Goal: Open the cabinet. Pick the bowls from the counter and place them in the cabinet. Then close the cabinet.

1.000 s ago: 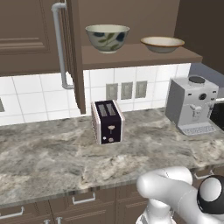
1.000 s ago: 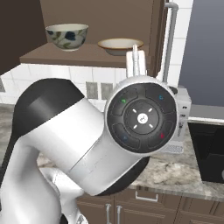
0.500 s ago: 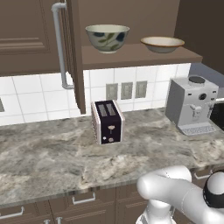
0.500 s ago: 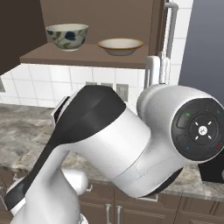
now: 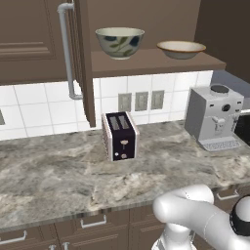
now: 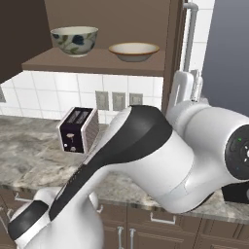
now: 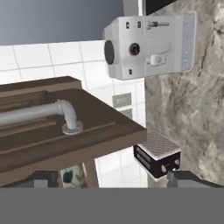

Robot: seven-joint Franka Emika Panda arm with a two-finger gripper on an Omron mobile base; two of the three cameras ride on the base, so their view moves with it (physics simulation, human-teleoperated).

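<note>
Dark matt wooden cabinet (image 5: 29, 39), marbled stone counter (image 5: 53, 180), glossy ceramic bowls (image 5: 119, 41).

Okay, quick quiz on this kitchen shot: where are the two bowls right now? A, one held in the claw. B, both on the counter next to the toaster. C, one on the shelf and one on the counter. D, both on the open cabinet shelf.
D: the blue-patterned bowl and the shallow bowl both sit on the cabinet shelf, doors open, above the toaster on the counter.

Two base views flanking the toaster (image 5: 120, 135); hand view rolled sideways.
</note>
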